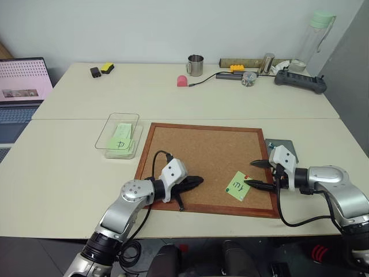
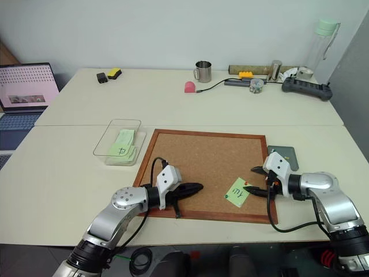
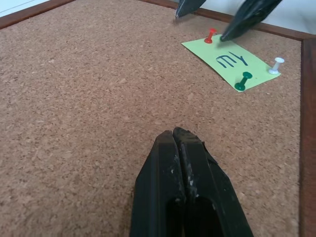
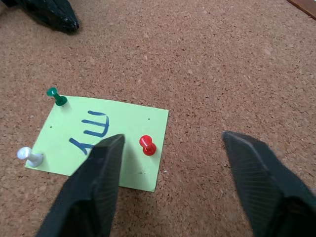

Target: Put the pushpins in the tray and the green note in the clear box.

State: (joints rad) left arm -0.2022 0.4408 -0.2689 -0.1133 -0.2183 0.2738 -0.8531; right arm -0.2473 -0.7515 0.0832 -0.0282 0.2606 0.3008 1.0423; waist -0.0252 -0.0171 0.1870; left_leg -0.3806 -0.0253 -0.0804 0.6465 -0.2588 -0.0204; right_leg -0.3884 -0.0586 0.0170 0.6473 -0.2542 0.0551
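**Right wrist view: jaws straddling the red pin on the green note**

Right wrist view shows me the green note (image 4: 106, 140) pinned flat near the cork board's (image 1: 202, 150) front right corner by 3 pushpins: red pushpin (image 4: 147, 145), green pushpin (image 4: 57, 97) and white pushpin (image 4: 29, 156). My right gripper (image 4: 173, 148) stands part open with nothing held, the red pin between its fingertips; one tip hangs over the note, the other over bare cork.

To do this pull well, I judge I should centre the red head between the pads, close on the head only, then lift straight out so the paper is not torn or dragged. The other 2 pins should keep the note steady meanwhile.

My left gripper (image 1: 193, 182) is fully closed and empty, low over the board's front edge, well apart from the note.

The tray (image 1: 285, 145) sits on the desk just beside the board's right edge; it holds a small blue pushpin. The clear box (image 1: 118, 135), off the board's far left corner, already holds another green note (image 1: 122, 141).
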